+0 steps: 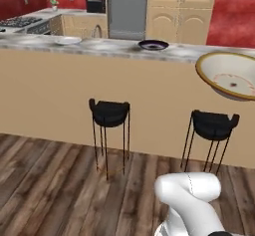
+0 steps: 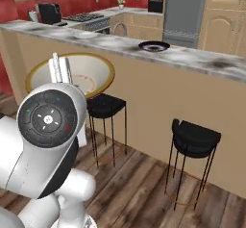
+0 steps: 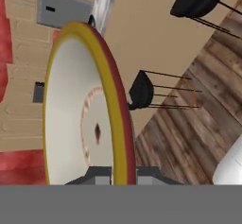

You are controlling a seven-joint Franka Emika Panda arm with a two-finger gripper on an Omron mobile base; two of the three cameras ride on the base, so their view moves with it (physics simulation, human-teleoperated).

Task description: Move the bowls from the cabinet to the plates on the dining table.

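Note:
My gripper [image 3: 124, 175] is shut on the rim of a wide, shallow bowl [image 3: 80, 114], cream inside with a yellow-tan rim. The bowl [image 1: 226, 75] hangs tilted in the air in front of the dining table [image 1: 112, 48], near its edge. From the right base view the bowl [image 2: 86, 75] shows behind my hand, with the gripper [image 2: 61, 68] at its rim. On the marble top lie a white plate [image 1: 68, 41] to the left and a dark plate [image 1: 153, 45] near the middle. Both plates are bare. The cabinet is in view beyond the table.
Two black stools [image 1: 109, 113] [image 1: 214, 125] stand against the table's beige side panel [image 1: 50, 90], on a wooden floor. Beyond the table are a grey fridge [image 1: 127, 8], tall beige cabinets [image 1: 182, 6] and a stove [image 1: 22, 23].

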